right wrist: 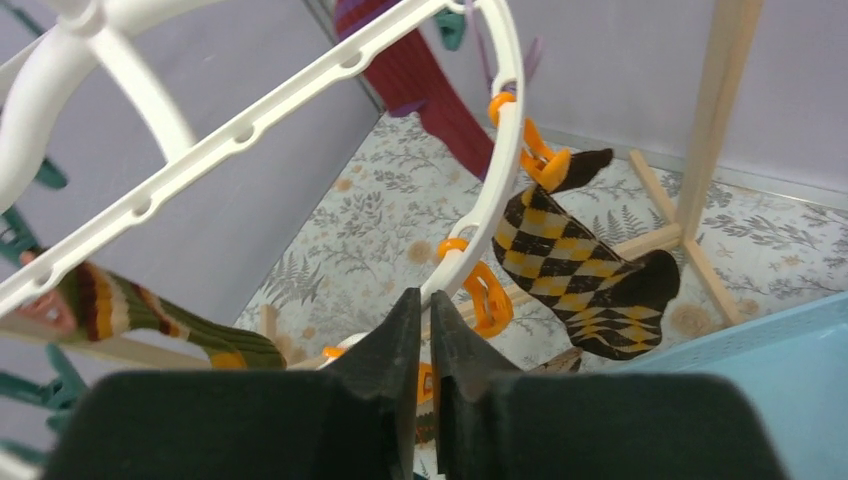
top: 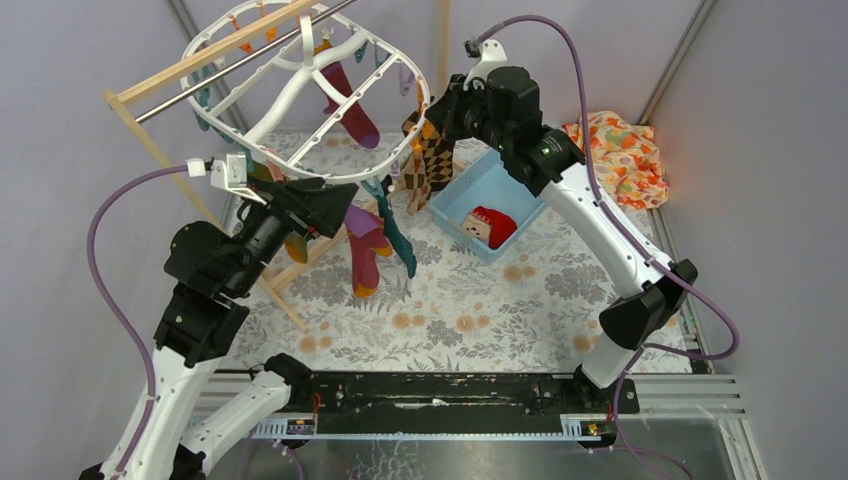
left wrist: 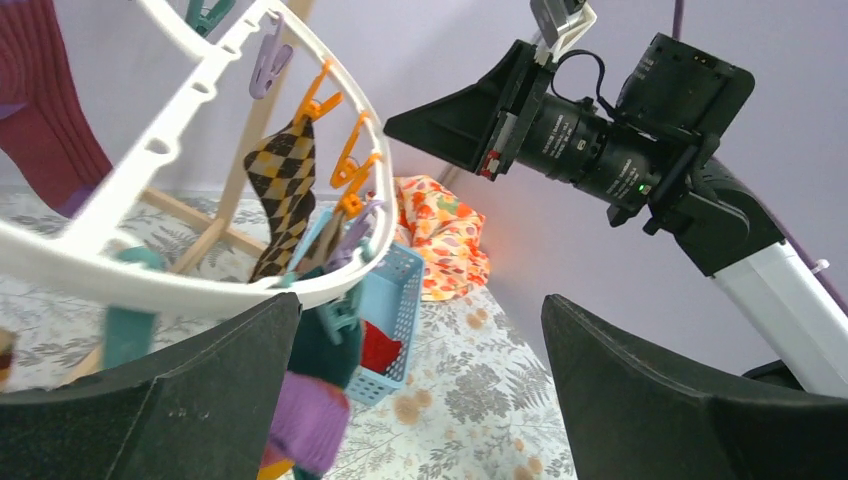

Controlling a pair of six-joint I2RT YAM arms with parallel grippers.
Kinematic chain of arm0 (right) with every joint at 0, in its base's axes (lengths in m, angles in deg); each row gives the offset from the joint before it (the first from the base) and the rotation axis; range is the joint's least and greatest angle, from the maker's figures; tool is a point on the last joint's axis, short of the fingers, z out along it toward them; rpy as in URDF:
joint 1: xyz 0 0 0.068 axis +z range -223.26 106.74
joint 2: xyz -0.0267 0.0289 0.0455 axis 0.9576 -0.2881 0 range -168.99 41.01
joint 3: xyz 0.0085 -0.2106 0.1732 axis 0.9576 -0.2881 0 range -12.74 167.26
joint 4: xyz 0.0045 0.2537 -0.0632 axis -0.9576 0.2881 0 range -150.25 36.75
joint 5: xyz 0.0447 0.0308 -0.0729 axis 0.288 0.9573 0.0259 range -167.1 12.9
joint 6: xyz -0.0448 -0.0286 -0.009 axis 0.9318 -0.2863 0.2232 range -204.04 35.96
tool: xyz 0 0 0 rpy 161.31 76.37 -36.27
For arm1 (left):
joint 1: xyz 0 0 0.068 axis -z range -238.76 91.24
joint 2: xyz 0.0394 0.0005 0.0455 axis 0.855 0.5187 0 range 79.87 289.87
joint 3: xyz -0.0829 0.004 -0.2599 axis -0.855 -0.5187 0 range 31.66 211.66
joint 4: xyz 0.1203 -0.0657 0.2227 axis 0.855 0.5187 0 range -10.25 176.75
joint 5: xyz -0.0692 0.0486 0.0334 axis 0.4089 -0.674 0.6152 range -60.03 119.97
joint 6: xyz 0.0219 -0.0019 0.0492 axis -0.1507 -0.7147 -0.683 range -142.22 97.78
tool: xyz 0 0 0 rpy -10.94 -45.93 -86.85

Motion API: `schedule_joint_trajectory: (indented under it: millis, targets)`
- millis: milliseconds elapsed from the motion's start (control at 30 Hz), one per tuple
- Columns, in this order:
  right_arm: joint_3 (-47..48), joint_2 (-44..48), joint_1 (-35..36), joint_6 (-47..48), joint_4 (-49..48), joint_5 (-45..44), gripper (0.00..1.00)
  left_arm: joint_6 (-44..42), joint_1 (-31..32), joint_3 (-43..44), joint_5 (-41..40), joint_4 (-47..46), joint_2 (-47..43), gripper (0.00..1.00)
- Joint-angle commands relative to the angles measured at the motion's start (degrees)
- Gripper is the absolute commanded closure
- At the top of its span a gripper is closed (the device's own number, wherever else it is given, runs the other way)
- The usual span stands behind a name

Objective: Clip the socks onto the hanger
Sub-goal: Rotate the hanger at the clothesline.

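Note:
The white oval hanger (top: 300, 75) hangs from the rack's rod. Clipped to it are a maroon sock (top: 350, 108), argyle socks (top: 430, 155), a teal sock (top: 397, 228) and a maroon-purple sock (top: 365, 248). A red sock with a cream cuff (top: 490, 226) lies in the blue basket (top: 470, 185). My left gripper (left wrist: 420, 330) is open and empty, just under the hanger's rim (left wrist: 200, 280). My right gripper (right wrist: 425, 300) is shut against the rim (right wrist: 500, 150), beside orange pegs (right wrist: 490, 300) and an argyle sock (right wrist: 575, 265). An orange peg shows through its thin gap; I cannot tell if it is pinched.
The wooden rack (top: 190, 60) with its metal rod stands at the back left, its foot (top: 290, 300) on the floral mat. An orange floral cloth (top: 620, 150) lies at the back right. A green striped sock (right wrist: 150, 320) hangs on the hanger's near left side.

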Motion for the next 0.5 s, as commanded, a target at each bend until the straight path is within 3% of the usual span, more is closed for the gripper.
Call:
schedule_joint_trajectory:
  millis: [0, 467]
  targets:
    - [-3.2, 5.2, 1.6, -1.3, -4.9, 3.2, 0.92, 1.7, 0.3, 1.2, 5.2, -5.3, 2.4, 0.02]
    - [-10.9, 9.5, 7.1, -1.1, -8.1, 1.5, 0.94, 5.0, 0.3, -1.5, 7.7, -8.0, 4.8, 0.02]
